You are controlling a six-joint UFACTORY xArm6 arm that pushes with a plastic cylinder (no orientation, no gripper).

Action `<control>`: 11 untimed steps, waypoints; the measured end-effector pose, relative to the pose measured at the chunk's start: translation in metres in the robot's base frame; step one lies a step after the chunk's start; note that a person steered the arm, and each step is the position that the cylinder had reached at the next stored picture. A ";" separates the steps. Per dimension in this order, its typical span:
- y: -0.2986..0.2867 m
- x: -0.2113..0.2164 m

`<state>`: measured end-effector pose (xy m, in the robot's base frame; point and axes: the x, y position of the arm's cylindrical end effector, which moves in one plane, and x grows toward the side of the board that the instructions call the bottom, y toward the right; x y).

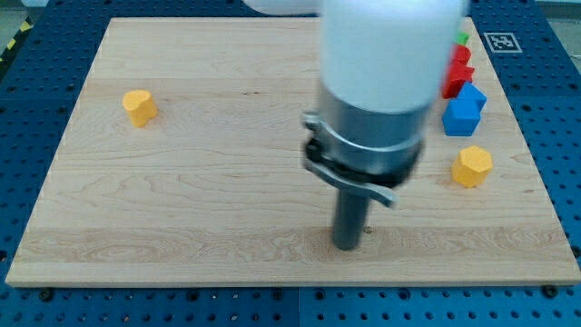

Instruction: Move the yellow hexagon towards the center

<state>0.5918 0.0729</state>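
The yellow hexagon lies near the board's right edge, below the blue blocks. My tip rests on the board below the centre, well to the left of the hexagon and lower in the view, not touching any block. The arm's wide white and grey body hides the board's upper middle.
A yellow heart-shaped block sits at the upper left. At the right, above the hexagon, stand a blue block, red blocks and a green block, partly hidden by the arm. The wooden board ends close to the hexagon's right.
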 end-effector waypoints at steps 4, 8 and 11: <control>0.176 -0.001; 0.167 -0.080; 0.158 -0.091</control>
